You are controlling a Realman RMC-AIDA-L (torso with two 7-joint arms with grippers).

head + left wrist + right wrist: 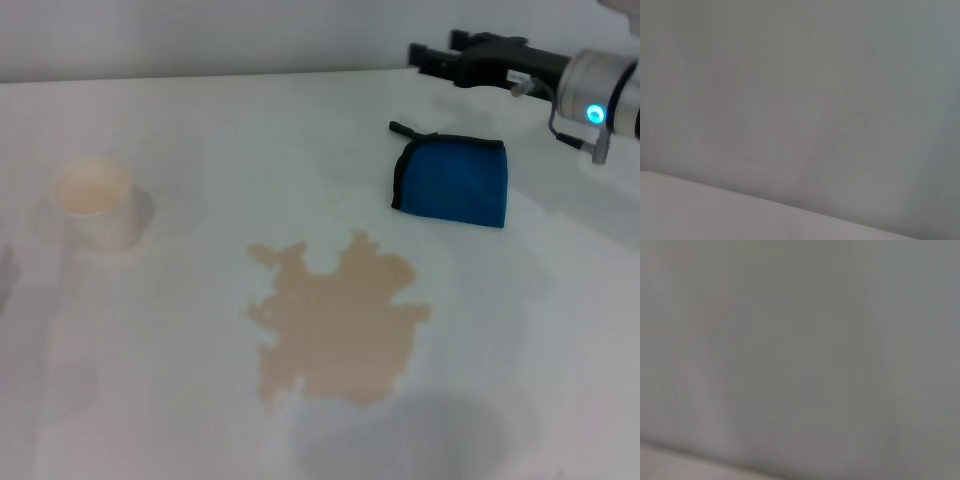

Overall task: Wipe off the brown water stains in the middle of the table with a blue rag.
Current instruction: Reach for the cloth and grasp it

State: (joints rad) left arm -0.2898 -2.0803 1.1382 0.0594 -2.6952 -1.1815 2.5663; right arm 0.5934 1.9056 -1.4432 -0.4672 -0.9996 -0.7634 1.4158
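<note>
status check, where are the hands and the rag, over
Right hand raised beyond the blue rag, holding nothing. Left hand out of view. Rag untouched beside the brown stain, stain unwiped. Paper cup far left, not in the way.

My head view is evenly and softly lit, somewhat washed out. The white table [180, 400] shows no glare. A broad grey shadow lies on its near edge, below the brown stain [338, 325]. The paper cup [97, 203] reads soft and hazy against the surface. Both my wrist views are featureless grey blur, nothing in focus.
</note>
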